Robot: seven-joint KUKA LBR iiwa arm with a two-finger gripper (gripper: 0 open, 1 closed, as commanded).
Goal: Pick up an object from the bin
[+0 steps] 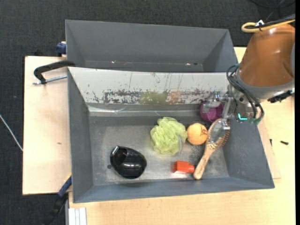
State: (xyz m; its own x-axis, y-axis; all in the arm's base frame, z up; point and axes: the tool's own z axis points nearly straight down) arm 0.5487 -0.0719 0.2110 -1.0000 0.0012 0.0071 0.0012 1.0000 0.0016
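The gripper (225, 118) hangs low at the right side of the grey bin (93, 139), under the arm's orange cover (268, 55). It is just over the bristle head of a wooden hairbrush (210, 149), which lies slanted with its handle pointing toward the near wall. Whether the gripper is released or clenched cannot be told, and nothing can be seen in its grasp. A purple thing (210, 111) sits just beside it against the far wall. An orange ball (197, 134) touches the brush head, with a green mesh sponge (166, 135) next to it. A small red block (183, 167) lies near the handle, and a black rounded object (126, 162) lies well apart to the left.
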